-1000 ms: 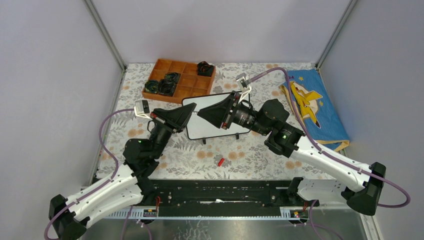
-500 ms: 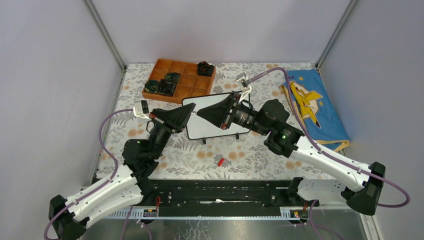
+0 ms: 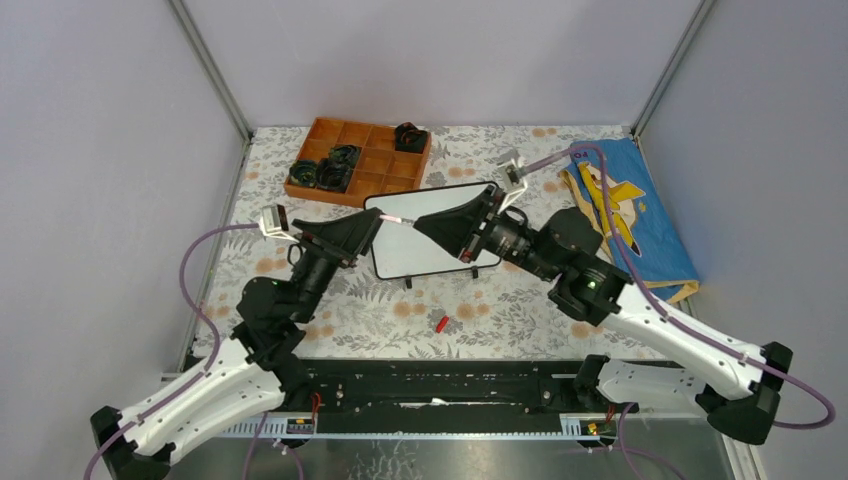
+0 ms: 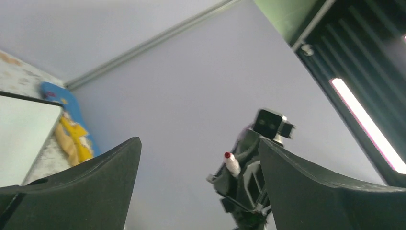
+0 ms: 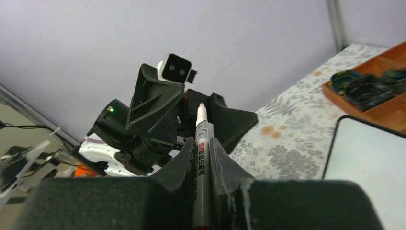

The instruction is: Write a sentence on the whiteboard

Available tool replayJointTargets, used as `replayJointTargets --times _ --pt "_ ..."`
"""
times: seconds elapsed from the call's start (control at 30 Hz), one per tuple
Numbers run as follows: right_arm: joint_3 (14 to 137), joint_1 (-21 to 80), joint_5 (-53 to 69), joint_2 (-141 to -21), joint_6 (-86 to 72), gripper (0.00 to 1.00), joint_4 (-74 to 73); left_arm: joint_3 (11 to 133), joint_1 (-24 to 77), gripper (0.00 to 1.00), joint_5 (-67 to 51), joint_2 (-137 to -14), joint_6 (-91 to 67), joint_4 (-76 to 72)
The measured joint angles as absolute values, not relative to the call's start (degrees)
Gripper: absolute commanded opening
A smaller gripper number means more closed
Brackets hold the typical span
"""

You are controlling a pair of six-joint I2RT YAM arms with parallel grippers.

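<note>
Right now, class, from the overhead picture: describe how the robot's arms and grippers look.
The left arm and right arm have white lower sections with black joints and bases. The left gripper and right gripper are black wedges. A purple cable runs to each small white wrist camera.

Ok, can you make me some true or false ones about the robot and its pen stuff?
1. The right pincer holds a marker. True.
2. The left pincer grips the marker too. False: it is open, with nothing in it.
3. A red cap lies on the table, on the near side of the whiteboard. True.
4. The orange tray has nothing in it. False: dark round things sit in some compartments.
</note>
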State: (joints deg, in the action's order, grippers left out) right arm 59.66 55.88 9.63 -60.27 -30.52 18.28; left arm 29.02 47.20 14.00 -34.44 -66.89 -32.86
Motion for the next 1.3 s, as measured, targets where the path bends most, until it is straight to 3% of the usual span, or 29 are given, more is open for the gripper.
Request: replayJointTargets --times 0.23,0.43,0.6,0.9,1.3 --pt "58.5 56.0 -3.7 -50.3 -22.9 0.0 7.5 40.2 47.2 0.99 19.0 -32.3 -52.1 -11.1" --pt "52.5 56.0 -14.7 -43.0 -18.2 0.0 0.8 50.3 46.2 0.98 22.1 -38.3 -31.9 4.9" --pt "48.6 56.0 -19.2 -40.4 -16.4 0.0 -3.2 49.5 30.9 0.99 13.7 -44.0 -25.0 13.5" --pt "43.9 56.0 -20.4 -38.9 -15.9 0.0 -4.4 35.0 12.1 0.98 -6.4 -46.0 -33.4 9.4" --pt "40.8 56.0 -19.6 -40.7 -15.9 0.0 -3.7 30.3 13.6 0.89 -9.0 -47.2 -35.8 5.4"
